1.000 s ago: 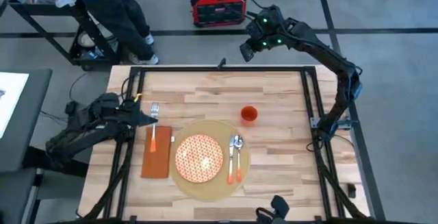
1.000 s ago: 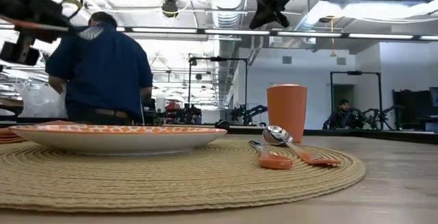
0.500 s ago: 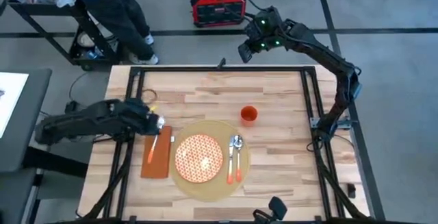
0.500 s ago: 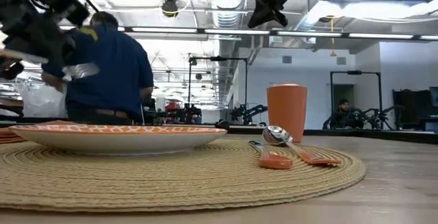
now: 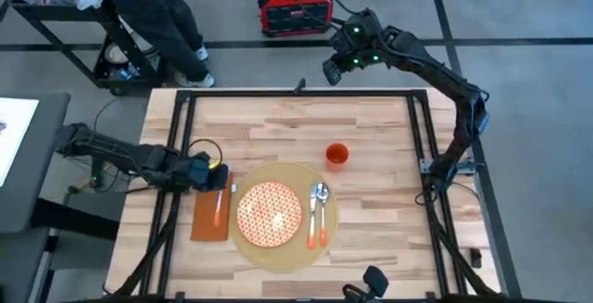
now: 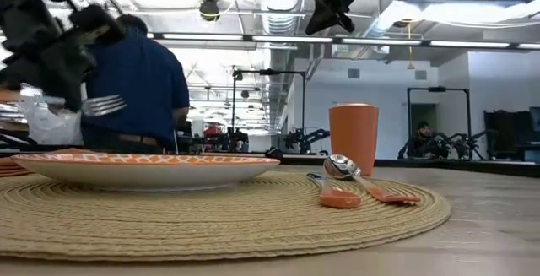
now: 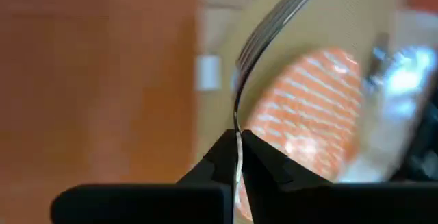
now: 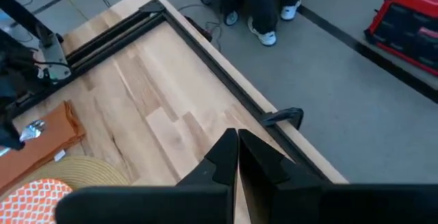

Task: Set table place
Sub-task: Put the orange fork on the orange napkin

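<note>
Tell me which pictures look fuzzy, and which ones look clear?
Left wrist view: smeared, the fork and plate streaked beyond the left pincer. Low view: the left arm's dark shape is blurred, the cup crisp. High and right wrist views: sharp.

Placemat (image 5: 289, 252): was tan.
Plate (image 5: 270, 215): was orange-and-white patterned.
Napkin (image 5: 209, 221): was rust-orange.
Cup (image 5: 336, 156): was orange.
Table (image 5: 371, 201): was light wood.

The left gripper (image 6: 72, 73) and its fork (image 6: 103, 104) show blurred.
</note>
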Motion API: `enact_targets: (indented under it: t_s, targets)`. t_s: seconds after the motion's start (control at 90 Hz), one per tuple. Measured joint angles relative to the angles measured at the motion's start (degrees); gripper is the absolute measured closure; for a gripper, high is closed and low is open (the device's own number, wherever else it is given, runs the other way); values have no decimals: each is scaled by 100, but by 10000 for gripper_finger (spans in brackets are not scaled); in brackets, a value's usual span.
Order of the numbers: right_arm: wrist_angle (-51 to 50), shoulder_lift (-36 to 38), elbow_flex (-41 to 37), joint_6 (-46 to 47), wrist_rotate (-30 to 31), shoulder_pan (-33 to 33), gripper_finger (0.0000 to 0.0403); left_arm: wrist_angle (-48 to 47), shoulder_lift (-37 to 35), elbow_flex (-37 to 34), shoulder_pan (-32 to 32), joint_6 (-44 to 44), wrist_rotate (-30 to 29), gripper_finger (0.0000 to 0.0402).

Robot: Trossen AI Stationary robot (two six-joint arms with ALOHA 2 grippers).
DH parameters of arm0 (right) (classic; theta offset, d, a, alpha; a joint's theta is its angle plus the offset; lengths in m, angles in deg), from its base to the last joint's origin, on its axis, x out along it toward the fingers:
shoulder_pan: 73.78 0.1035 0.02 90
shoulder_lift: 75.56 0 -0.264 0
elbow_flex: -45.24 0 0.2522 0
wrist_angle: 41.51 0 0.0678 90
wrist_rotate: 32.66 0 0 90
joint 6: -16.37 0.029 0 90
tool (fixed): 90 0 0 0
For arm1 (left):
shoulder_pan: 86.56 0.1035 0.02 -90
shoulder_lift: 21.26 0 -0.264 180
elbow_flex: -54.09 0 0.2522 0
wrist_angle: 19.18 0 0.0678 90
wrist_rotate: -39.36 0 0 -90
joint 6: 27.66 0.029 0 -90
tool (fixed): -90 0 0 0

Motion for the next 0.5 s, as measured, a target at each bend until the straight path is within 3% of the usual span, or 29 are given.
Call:
enact_targets:
  t_s: [0.156,0.5]
  targets:
    - [0,0,0,-53,-2,0,403,-58,281,-7,-424,-436,-91,402]
    - [-24,0,0,-209,-2,0,403,353,1153,-7,-929,-343,-193,402]
